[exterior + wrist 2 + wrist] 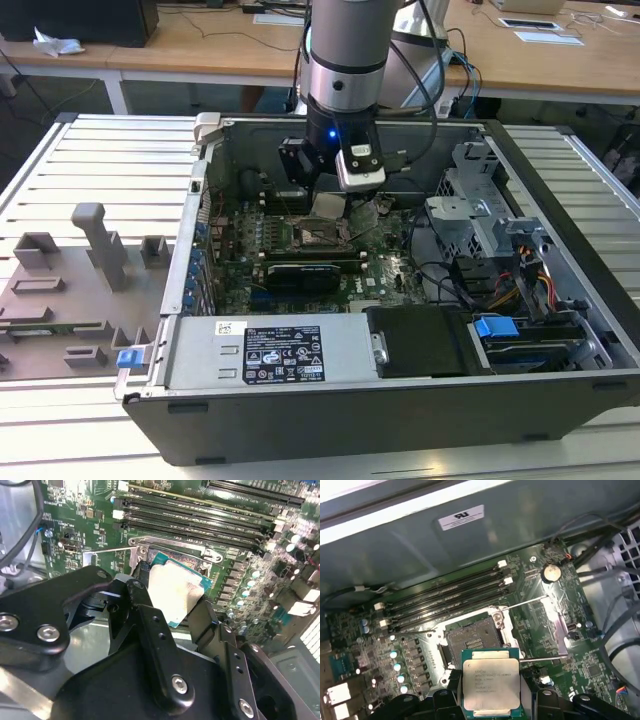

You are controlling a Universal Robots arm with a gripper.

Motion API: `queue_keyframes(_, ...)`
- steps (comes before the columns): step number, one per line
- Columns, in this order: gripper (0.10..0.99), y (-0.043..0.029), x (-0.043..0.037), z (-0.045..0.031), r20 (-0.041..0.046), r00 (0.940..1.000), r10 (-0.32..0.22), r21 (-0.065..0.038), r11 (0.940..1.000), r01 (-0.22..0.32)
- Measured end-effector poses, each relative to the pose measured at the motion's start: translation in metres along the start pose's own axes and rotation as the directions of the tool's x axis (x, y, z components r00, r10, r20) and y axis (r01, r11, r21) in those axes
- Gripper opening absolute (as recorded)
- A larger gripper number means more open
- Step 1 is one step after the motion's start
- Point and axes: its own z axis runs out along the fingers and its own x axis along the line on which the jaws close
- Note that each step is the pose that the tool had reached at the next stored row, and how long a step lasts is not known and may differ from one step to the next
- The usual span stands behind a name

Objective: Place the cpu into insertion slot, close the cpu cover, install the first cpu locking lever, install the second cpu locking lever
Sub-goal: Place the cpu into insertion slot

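Gripper point(491, 696) is closed on the cpu point(491, 679) at opposite edges; the metal lid bears printed lines. The cpu hangs above the insertion slot point(472, 642).

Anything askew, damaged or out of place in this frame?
Nothing stands out. The gripper holds the cpu squarely by its edges over the bare insertion slot, and the cpu cover stands open beside it.

cpu point(491, 685), silver-beige lid on green substrate, off the board just above the insertion slot point(472, 642). Slot empty, dark centre. cpu cover point(555, 627) flipped open beside it.
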Motion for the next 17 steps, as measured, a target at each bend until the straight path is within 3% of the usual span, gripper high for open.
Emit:
queue_keyframes(6, 0.545, 0.0000, 0.0000, 0.0001, 0.0072, 0.9966, 0.082, -0.002, 0.9966, -0.082)
queue_keyframes(17, 0.545, 0.0000, 0.0000, 0.0005, 0.0179, 0.9781, 0.207, -0.006, 0.9783, -0.207)
